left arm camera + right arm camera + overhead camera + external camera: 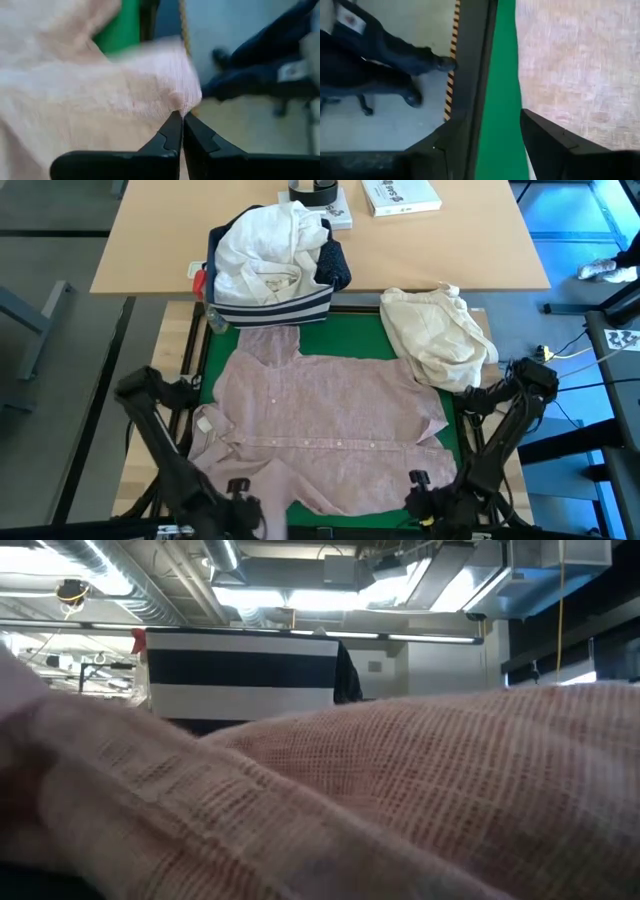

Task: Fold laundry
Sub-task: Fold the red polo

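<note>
Green worktop (345,330), wooden table behind. Left pincer (179,131) is holding up the near left sleeve of the pink top (330,430), jaws pinching its end, likely for a fold. The top is lying spread flat mid-worktop. Right pincer (490,140) is hanging partly open over bare green beside the near right hem, empty.
</note>
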